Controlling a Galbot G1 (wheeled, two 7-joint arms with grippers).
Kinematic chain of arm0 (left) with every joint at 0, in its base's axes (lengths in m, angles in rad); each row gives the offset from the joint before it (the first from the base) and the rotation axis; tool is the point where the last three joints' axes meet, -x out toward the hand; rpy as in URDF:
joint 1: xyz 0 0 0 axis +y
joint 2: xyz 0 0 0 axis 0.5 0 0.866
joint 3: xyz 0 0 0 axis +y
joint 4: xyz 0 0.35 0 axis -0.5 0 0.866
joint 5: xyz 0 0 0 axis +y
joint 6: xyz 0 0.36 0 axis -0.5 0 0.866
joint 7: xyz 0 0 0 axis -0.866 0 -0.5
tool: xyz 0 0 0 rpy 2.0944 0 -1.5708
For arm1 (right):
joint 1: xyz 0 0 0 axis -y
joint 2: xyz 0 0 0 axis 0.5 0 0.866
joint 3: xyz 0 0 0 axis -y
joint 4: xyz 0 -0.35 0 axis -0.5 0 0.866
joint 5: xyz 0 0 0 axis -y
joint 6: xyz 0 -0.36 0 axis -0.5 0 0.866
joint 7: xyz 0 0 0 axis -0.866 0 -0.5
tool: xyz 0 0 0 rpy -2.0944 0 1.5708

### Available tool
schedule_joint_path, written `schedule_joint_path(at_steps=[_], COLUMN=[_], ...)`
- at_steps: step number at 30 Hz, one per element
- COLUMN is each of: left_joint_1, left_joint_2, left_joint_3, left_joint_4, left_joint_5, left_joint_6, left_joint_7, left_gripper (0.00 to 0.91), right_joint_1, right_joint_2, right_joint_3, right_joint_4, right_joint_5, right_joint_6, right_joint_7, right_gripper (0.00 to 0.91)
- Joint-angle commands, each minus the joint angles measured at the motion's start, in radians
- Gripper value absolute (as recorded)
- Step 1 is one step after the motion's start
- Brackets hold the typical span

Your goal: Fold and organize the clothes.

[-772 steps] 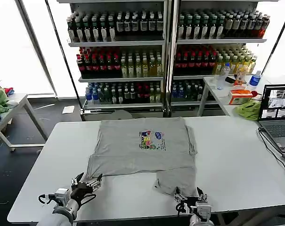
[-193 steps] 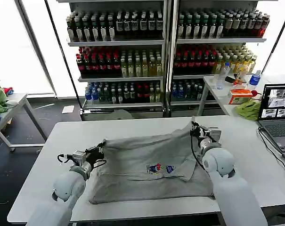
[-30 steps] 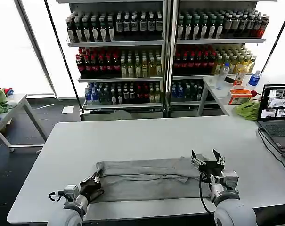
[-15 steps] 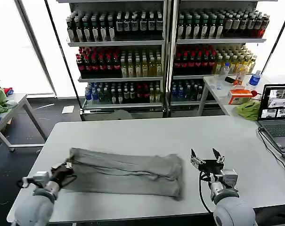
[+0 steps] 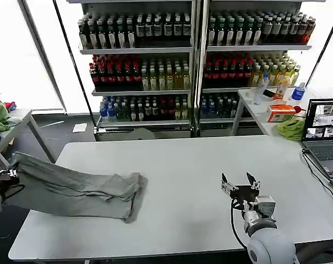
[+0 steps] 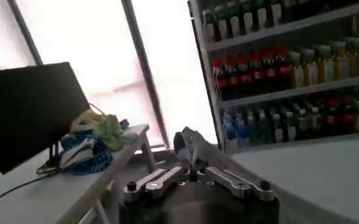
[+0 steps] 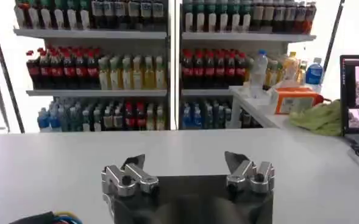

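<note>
The clothes here are one light grey shirt [image 5: 78, 190], folded into a long band, lying on the left part of the white table [image 5: 188, 159]. Its left end reaches past the table's left edge. There my left gripper [image 5: 5, 175] is shut on that end. In the left wrist view a bunched fold of the grey shirt [image 6: 193, 143] sticks up from the left gripper [image 6: 194, 173]. My right gripper [image 5: 238, 183] hovers open over bare table near the front right, well apart from the shirt. In its own view the right gripper [image 7: 185, 161] holds nothing.
A laptop [image 5: 323, 132] and a green cloth [image 5: 290, 127] lie at the right. A side table [image 5: 15, 124] with cloths [image 6: 97, 137] stands to the left. Drink shelves [image 5: 194, 60] fill the back.
My left gripper has dragged the folded shirt far to the left, so its end now hangs past the table's left edge. The right gripper stayed open in place.
</note>
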Motion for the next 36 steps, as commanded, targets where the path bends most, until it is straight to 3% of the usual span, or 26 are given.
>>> schedule_joint_path(at_steps=[1,9,14,23,36], left_joint_1=[0.013,0.022,0.014,-0.022,-0.067], left_joint_2=[-0.042,-0.134,-0.154,-0.179,-0.275], left_joint_3=[0.054,0.271,0.384,0.506,0.579], left_joint_4=[-0.147,-0.270,-0.296,-0.289,-0.195], left_joint_5=[0.066,0.153,0.164,0.164,0.191], left_joint_6=[0.003,0.026,0.039,0.054,0.049], left_joint_7=[0.001,-0.011,-0.012,-0.014,0.002], left_gripper=[0.000,0.000,0.000,0.000,0.000], right_joint_1=[-0.015,-0.046,-0.053,-0.082,-0.127], right_joint_2=[-0.004,-0.003,0.001,0.021,0.041], right_joint_3=[0.010,0.026,0.029,0.037,0.045], right_joint_4=[0.011,0.026,0.032,0.053,0.066], right_joint_5=[0.000,0.000,-0.007,-0.024,-0.039], right_joint_6=[0.000,0.001,0.000,0.001,0.006], right_joint_7=[0.000,0.001,0.002,0.005,0.004], right_gripper=[0.907,0.907,0.907,0.907,0.907])
